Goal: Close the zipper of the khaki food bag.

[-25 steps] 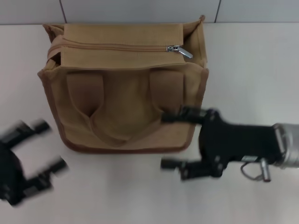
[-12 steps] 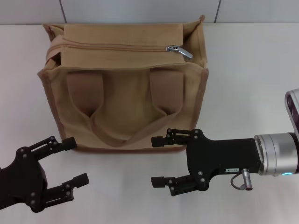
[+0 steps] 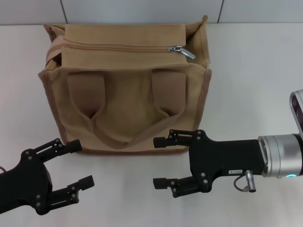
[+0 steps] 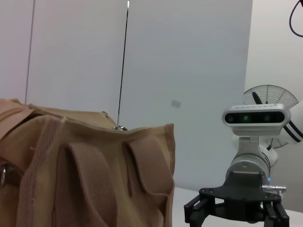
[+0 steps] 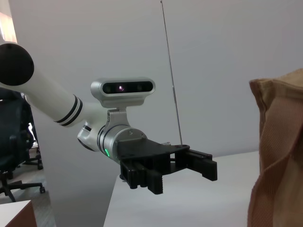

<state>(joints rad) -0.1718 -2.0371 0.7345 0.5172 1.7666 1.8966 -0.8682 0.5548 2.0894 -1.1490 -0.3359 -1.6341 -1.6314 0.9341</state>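
Observation:
The khaki food bag (image 3: 125, 90) stands on the white table, handle straps hanging down its near face. Its zipper (image 3: 113, 48) runs across the top flap, with the silver pull tab (image 3: 186, 52) at the right end. My left gripper (image 3: 75, 163) is open and empty, in front of the bag's near left corner. My right gripper (image 3: 159, 162) is open and empty, in front of the bag's near right corner, fingers pointing left. The bag also shows in the left wrist view (image 4: 80, 175) and the right wrist view (image 5: 279, 151).
The white table (image 3: 255, 75) extends to the right of the bag. A grey tiled wall (image 3: 142, 10) rises behind the bag.
Both grippers moved down in front of the bag a second ago. Since half a second ago only the left gripper edged slightly right.

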